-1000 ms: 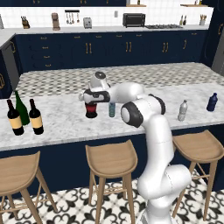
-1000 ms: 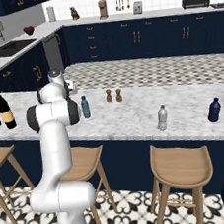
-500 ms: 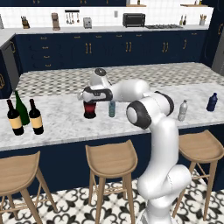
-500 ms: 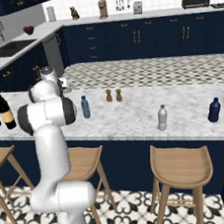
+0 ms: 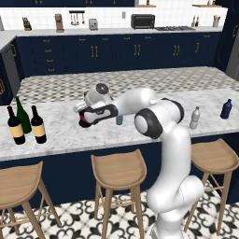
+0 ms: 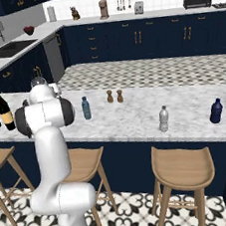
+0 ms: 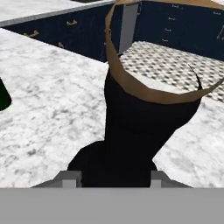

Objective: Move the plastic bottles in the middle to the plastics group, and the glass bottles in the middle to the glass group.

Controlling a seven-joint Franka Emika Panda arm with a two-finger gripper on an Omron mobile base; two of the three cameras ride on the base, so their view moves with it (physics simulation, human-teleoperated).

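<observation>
My gripper (image 5: 87, 115) is shut on a squat dark bottle with a red band (image 5: 84, 123), low over the marble counter (image 5: 140, 133) left of centre. In the hand view the bottle's dark body (image 7: 131, 131) sits between the fingertips (image 7: 70, 177) of the gripper (image 7: 114, 177). A small pale-blue bottle (image 5: 119, 120) (image 6: 86, 108) stands just to its right. Far left stand a green wine bottle (image 5: 22, 114) and two dark wine bottles with tan labels (image 5: 15, 126) (image 5: 37, 125). A clear-grey bottle (image 5: 194, 118) (image 6: 163, 119) and a navy bottle (image 5: 226, 108) (image 6: 215, 111) stand at the right.
Salt and pepper shakers (image 6: 114, 96) stand behind the pale-blue bottle. Three wooden stools (image 5: 116, 170) line the counter's near side. A green bottle's edge (image 7: 3, 96) shows at the left of the hand view. My arm's elbow (image 6: 45, 116) hides the gripper in the right base view.
The jaws have closed onto the squat dark bottle. The hand and bottle have shifted slightly to the left, and the elbow has swung with them.
</observation>
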